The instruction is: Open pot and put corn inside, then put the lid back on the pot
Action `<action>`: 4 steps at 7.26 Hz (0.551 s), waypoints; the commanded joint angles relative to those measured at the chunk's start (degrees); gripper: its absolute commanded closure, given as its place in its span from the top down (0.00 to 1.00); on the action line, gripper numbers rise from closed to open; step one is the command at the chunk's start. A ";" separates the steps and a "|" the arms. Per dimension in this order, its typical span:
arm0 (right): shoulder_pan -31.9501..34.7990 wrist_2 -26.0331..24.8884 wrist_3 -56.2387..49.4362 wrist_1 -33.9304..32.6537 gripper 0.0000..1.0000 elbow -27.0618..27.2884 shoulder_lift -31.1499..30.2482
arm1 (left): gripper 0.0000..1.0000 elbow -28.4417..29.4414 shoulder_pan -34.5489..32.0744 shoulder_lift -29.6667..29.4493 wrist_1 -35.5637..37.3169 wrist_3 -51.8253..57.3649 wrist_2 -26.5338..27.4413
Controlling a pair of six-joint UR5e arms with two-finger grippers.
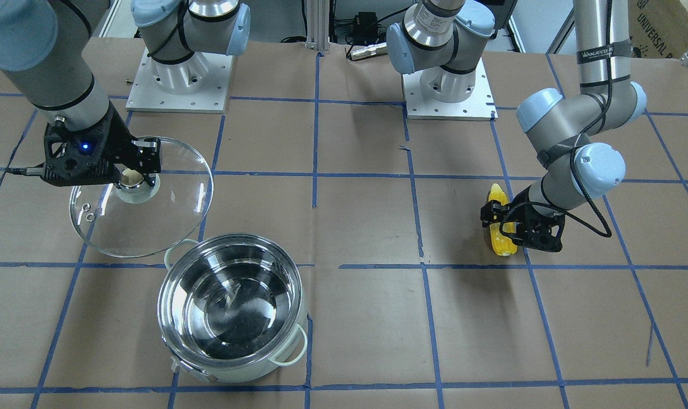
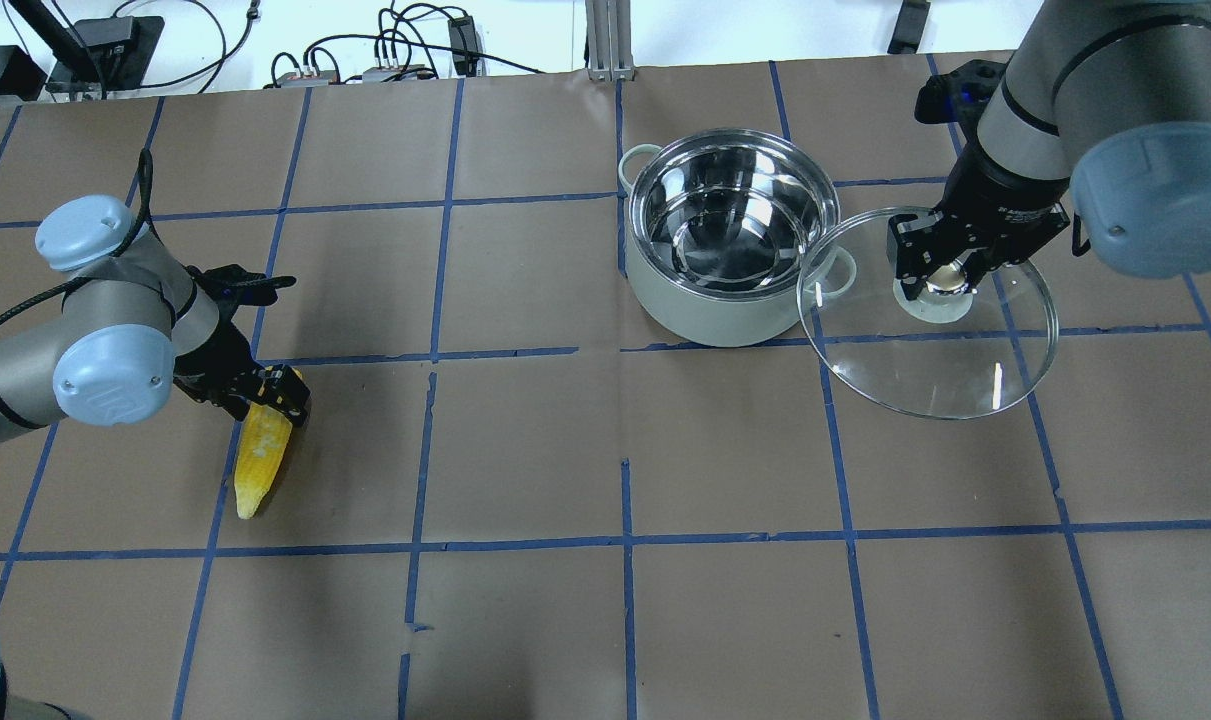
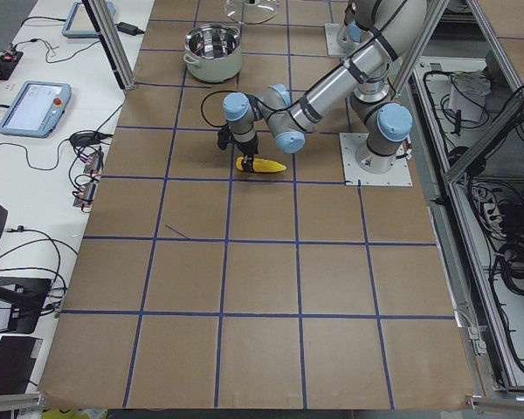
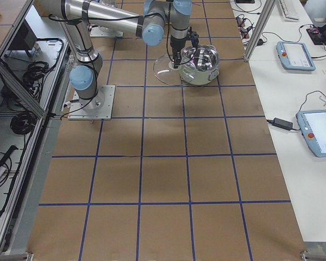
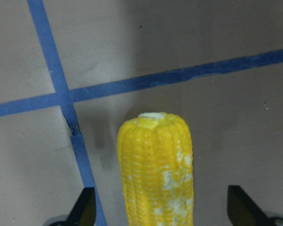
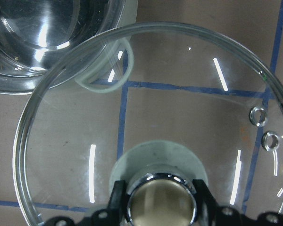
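Observation:
The pot (image 2: 705, 320) stands open and empty on the table; it also shows in the front view (image 1: 236, 372). My right gripper (image 2: 947, 275) is shut on the knob of the glass lid (image 2: 945, 370) and holds it raised beside the pot, its rim over one pot handle. The right wrist view shows the fingers (image 6: 118, 197) clamped on the knob. The corn (image 2: 257, 465) lies on the table at the far left. My left gripper (image 2: 270, 395) is down over its thick end, open, with a finger (image 5: 87, 207) on each side of the corn (image 5: 155, 169) and gaps between.
Brown paper with a blue tape grid covers the table (image 2: 605, 450). The two arm bases (image 1: 179, 79) stand at the robot's edge. Cables and boxes lie beyond the far edge (image 2: 385, 60).

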 commanded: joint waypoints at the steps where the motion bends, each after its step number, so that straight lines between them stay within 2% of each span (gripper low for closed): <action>1: -0.09 0.01 -0.09 -1.06 0.33 0.24 0.22 | 0.36 0.59 0.05 -0.44 -0.12 0.03 0.46; 2: -0.09 0.01 -0.09 -1.06 0.33 0.24 0.22 | 0.25 0.51 -0.47 -0.44 0.05 -0.32 3.16; 4: -0.09 0.19 -0.09 -2.11 0.34 -1.85 0.48 | 0.23 2.25 -3.70 1.83 -1.26 -6.79 3.01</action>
